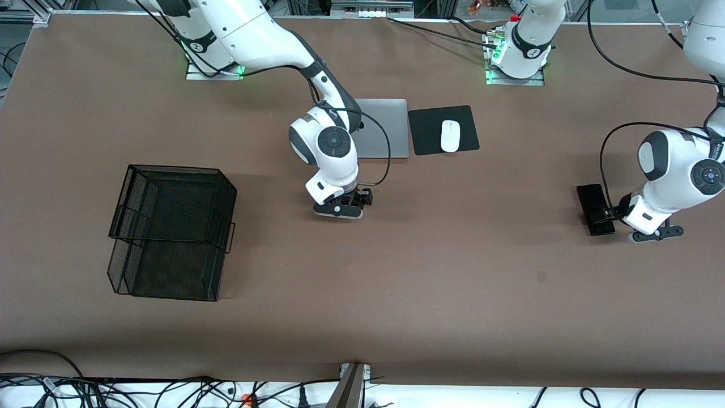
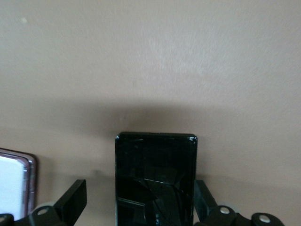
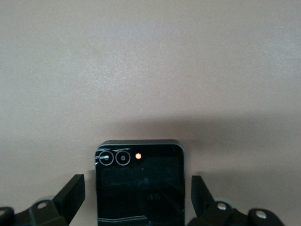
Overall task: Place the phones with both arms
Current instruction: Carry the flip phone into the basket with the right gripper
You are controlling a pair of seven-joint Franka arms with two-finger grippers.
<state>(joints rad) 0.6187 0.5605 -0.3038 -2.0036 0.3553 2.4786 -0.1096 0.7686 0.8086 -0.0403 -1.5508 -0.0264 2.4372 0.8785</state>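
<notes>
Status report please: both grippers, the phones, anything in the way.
Left gripper open astride long black slab phone. Right gripper open astride squarish black flip phone. Both phones on table, nothing blocking.

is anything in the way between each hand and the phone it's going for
Nothing visible. The left hand is open with its fingers on either side of the long black phone; the right hand is open the same way around the black flip phone. The lavender phone lies beside, apart.
</notes>
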